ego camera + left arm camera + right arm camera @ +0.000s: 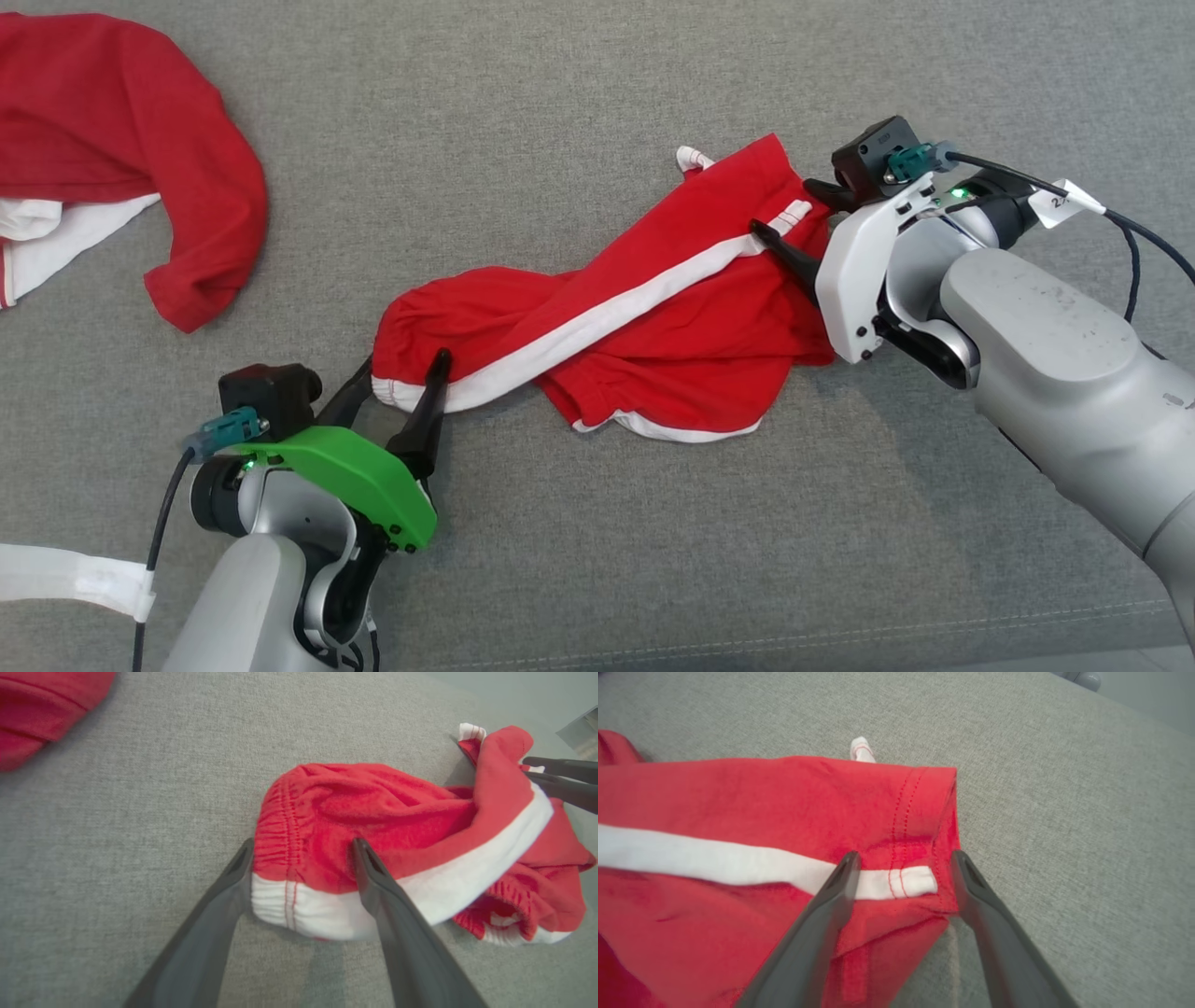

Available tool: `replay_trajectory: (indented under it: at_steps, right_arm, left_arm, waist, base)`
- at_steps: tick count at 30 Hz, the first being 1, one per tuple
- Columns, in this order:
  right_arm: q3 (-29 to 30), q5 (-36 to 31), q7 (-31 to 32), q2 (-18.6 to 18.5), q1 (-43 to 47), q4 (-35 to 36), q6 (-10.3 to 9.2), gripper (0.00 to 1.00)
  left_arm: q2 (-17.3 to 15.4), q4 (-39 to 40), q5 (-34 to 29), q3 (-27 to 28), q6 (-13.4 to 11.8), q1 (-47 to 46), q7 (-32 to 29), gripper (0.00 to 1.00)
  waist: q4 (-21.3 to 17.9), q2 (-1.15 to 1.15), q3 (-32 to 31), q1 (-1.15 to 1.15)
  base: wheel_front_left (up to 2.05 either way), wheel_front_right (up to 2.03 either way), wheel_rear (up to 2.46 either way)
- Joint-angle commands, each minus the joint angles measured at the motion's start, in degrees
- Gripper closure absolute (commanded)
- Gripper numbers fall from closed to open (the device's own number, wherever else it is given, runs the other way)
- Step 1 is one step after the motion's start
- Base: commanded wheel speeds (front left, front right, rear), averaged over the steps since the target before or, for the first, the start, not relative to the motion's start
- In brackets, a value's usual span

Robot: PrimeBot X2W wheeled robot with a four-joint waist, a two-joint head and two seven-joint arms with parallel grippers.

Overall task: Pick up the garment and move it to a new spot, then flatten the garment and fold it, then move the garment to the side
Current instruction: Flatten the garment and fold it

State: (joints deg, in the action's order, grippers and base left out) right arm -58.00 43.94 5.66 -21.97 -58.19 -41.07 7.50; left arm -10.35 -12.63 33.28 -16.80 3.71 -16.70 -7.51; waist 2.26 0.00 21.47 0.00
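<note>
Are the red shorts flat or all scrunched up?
Scrunched up. The red shorts lie twisted and bunched on the grey cushion. Their white stripe bends across the folds, and the layers overlap.

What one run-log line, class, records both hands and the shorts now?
red shorts: twisted, lying on grey upholstery | left hand: open, straddling waistband end | right hand: open, straddling hem end

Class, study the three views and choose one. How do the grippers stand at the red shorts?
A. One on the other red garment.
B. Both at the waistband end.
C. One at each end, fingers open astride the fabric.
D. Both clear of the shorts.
C: the left gripper straddles the waistband end of the red shorts, the right gripper the hemmed end, both open.
</note>
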Motion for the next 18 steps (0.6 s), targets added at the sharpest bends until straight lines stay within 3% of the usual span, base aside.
replay_trajectory:
  at_steps: [1, 18]
  right_arm:
    - [-0.83, 0.96, -0.76, -0.44, -0.83, -0.47, -0.02, 0.00]
    - [-5.70, 3.95, -2.74, -0.86, -2.12, -1.12, -0.02, 0.00]
  left_arm:
    - [-0.60, 0.48, 0.86, -0.13, -0.10, 1.12, -0.63, 0.00]
    - [-2.53, 8.56, 2.12, -1.69, -0.18, 3.36, -5.43, 0.00]
  waist:
    - [-0.21, 0.00, -0.13, 0.00]
    - [-0.58, 0.00, -0.02, 0.00]
  base:
    - [0.00, 0.00, 0.00]
    - [0.00, 0.00, 0.00]
